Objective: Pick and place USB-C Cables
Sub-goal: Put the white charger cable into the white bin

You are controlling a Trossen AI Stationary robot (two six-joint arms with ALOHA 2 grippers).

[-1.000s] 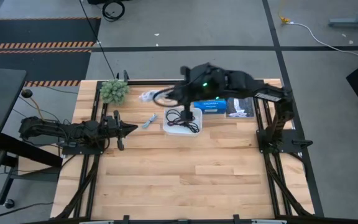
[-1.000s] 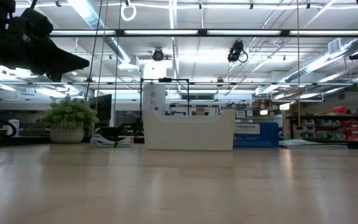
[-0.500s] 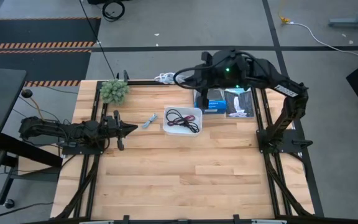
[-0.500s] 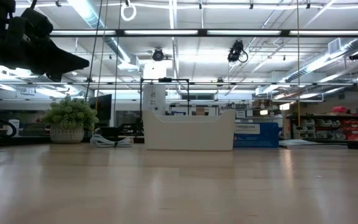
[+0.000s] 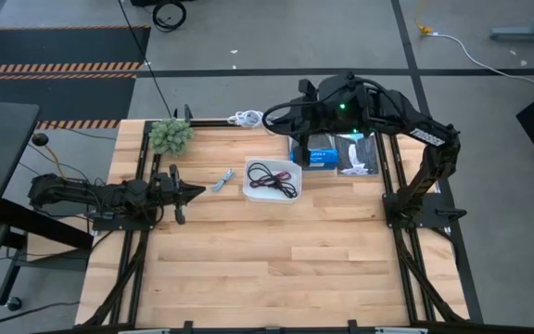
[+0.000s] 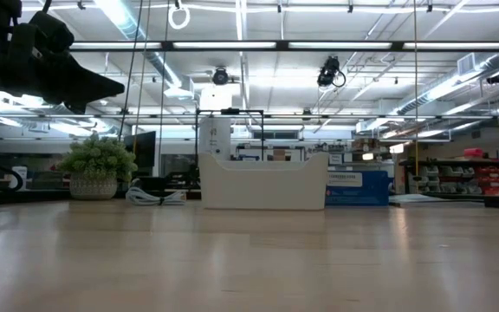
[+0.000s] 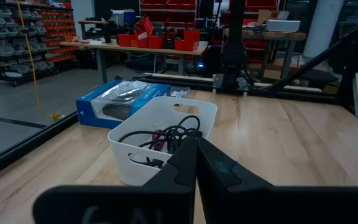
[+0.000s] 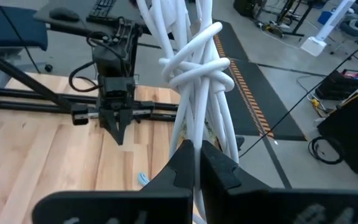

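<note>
My right gripper [image 5: 266,119] is raised over the table's far edge, shut on the white coiled cable [image 5: 245,118], which fills the right wrist view [image 8: 197,65]. The white tray [image 5: 296,168] stands mid-table and holds a black cable [image 5: 271,174] and a dark red one [image 5: 263,186]; both also show in the left wrist view, black [image 7: 180,130] and dark red [image 7: 160,138]. A small grey cable [image 5: 222,181] lies on the wood left of the tray. My left gripper [image 5: 193,192] rests shut near the left edge, pointing at the tray [image 7: 135,163]. My right gripper pinches the white cable between its two fingers [image 8: 219,168], on the strands at one end of the bundle [image 8: 187,134]. The knotted coil [image 8: 194,62] sticks out beyond the fingertips. The cable looks lifted clear of the table.
A potted plant [image 5: 170,135] stands at the far left corner. A blue box [image 5: 321,158] and a clear packet [image 5: 358,156] lie right of the tray. Bare wood stretches across the near half of the table. In the low view the tray [image 6: 262,186] stands beside the plant [image 6: 98,165].
My right gripper has risen and swung from beside the tray toward the table's far edge, carrying the white cable up off the wood with it. In the last half second it has barely moved. The tray now shows uncovered.
</note>
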